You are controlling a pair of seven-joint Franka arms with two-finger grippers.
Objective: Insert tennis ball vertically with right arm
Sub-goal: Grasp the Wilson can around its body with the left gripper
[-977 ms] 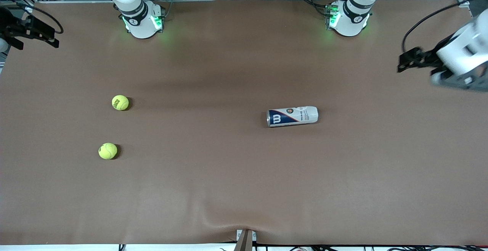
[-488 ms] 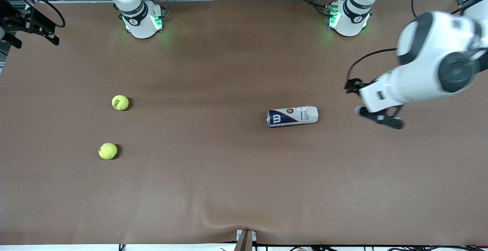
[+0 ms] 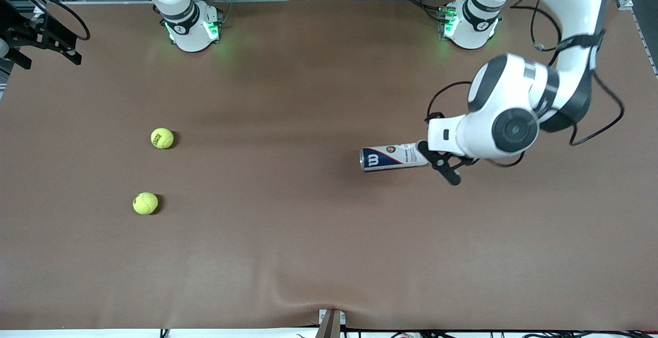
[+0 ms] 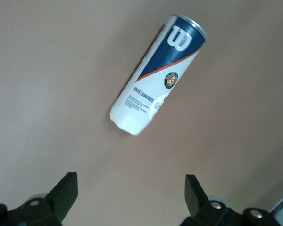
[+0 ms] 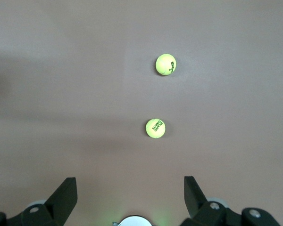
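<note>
High front camera overlooks the table (image 3: 329,256); wrist cameras look down.

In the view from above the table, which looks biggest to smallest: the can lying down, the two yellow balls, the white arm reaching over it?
1. Left arm, though it is raised toward the camera.
2. Tennis ball can.
3. The two tennis balls, which look alike.

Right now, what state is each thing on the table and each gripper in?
Tennis ball can: lying on its side, open end toward the right arm's end.
Tennis ball nearer the bases: resting loose on the table.
Tennis ball nearer the front camera: resting loose.
Left gripper: open, still high above the table, on its way to the can.
Right gripper: open, waiting at the table's edge.
</note>
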